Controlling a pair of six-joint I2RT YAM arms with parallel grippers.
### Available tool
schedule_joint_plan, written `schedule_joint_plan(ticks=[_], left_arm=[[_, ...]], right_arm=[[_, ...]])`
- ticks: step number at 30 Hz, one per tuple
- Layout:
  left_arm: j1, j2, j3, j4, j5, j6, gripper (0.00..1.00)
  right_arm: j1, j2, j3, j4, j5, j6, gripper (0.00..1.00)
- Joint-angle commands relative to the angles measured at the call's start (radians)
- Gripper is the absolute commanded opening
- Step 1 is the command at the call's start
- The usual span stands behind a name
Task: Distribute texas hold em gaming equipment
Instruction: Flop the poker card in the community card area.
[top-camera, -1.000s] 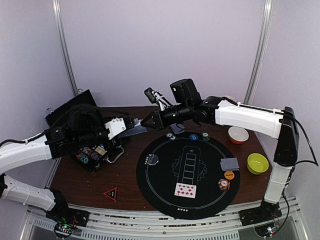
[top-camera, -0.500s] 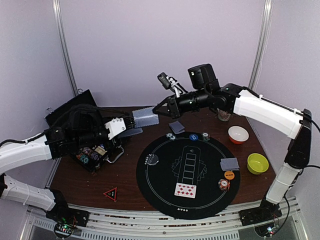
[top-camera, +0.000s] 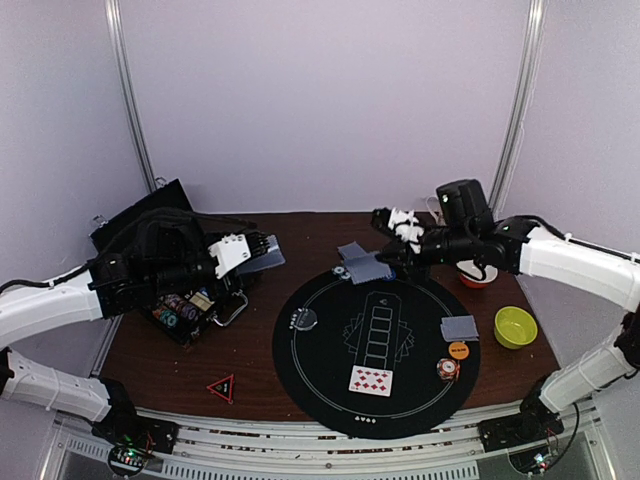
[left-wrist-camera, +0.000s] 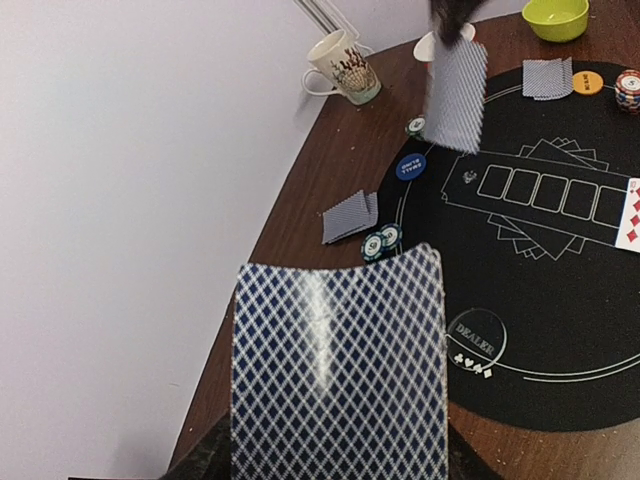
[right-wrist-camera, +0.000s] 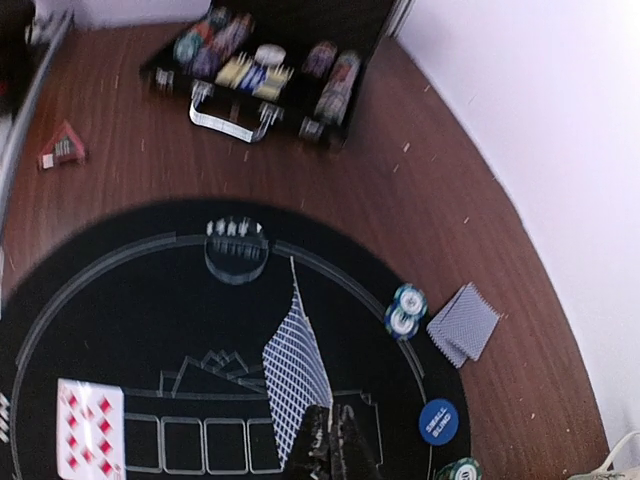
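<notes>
My left gripper (top-camera: 255, 254) is shut on a deck of grey-blue-backed cards (left-wrist-camera: 340, 370), held over the table's left side. My right gripper (top-camera: 388, 258) is shut on a single card (right-wrist-camera: 295, 370) and holds it on edge above the far part of the black mat (top-camera: 330, 385). Below it lie two stripe-edged chips (right-wrist-camera: 405, 310), a blue button (right-wrist-camera: 439, 421) and a pair of face-down cards (right-wrist-camera: 463, 322). On the mat are a clear dealer button (top-camera: 303, 320), a face-up card (top-camera: 371, 380), face-down cards (top-camera: 460, 327), an orange button (top-camera: 458, 350) and a chip stack (top-camera: 448, 368).
An open black chip case (top-camera: 185, 305) stands at the left, under my left arm. A red triangle marker (top-camera: 221, 386) lies near the front. A green bowl (top-camera: 515, 327) and an orange bowl (top-camera: 478, 272) stand at the right. A patterned mug (left-wrist-camera: 343, 68) stands at the far edge.
My right gripper has drawn a card off the deck in my left gripper and carried it right and down over the mat's far edge. My left arm has stayed put.
</notes>
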Motion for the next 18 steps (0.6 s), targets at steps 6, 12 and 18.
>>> schedule_joint_plan(ticks=[6, 12, 18], left_arm=[[0.002, -0.039, -0.006, 0.058, -0.012, -0.026, 0.53], [0.002, -0.044, -0.016, 0.062, -0.016, -0.027, 0.53], [0.001, -0.042, -0.024, 0.069, -0.022, -0.016, 0.53]], right_arm=[[0.137, 0.186, -0.107, 0.222, 0.14, -0.521, 0.0], [0.199, 0.207, -0.199, 0.169, 0.153, -0.722, 0.0], [0.238, 0.155, -0.33, 0.025, 0.167, -0.858, 0.0]])
